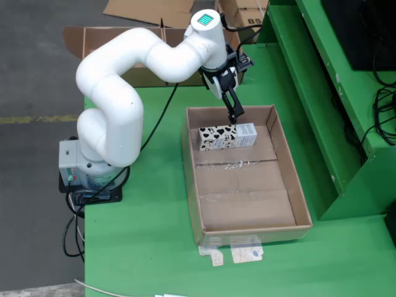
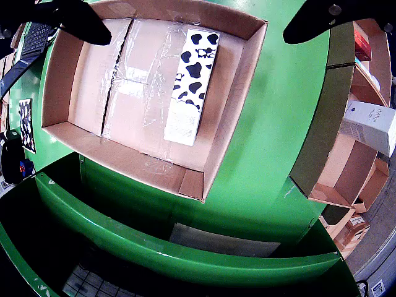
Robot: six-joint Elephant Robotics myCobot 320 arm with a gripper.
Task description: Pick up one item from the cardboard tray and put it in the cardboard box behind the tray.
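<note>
A cow-patterned carton (image 1: 227,137) lies on its side at the far end of the cardboard tray (image 1: 247,210) on the green table. My black gripper (image 1: 233,113) hangs just above the tray's far wall, over the carton. In the gripper view the carton (image 2: 192,86) lies lengthwise in the tray (image 2: 93,74) below. The two dark fingers (image 2: 80,18) stand wide apart at the top corners, and the gripper (image 2: 197,34) is open with nothing held. A cardboard box (image 1: 117,46) stands behind the tray. It shows at the right of the gripper view (image 2: 337,167).
A white carton (image 2: 371,127) lies in the box. A green shelf frame (image 1: 334,93) runs along the table's right side. More cardboard boxes (image 1: 247,12) stand at the back. Tape scraps (image 1: 238,252) lie near the tray's front. The arm's base (image 1: 86,170) is at the left.
</note>
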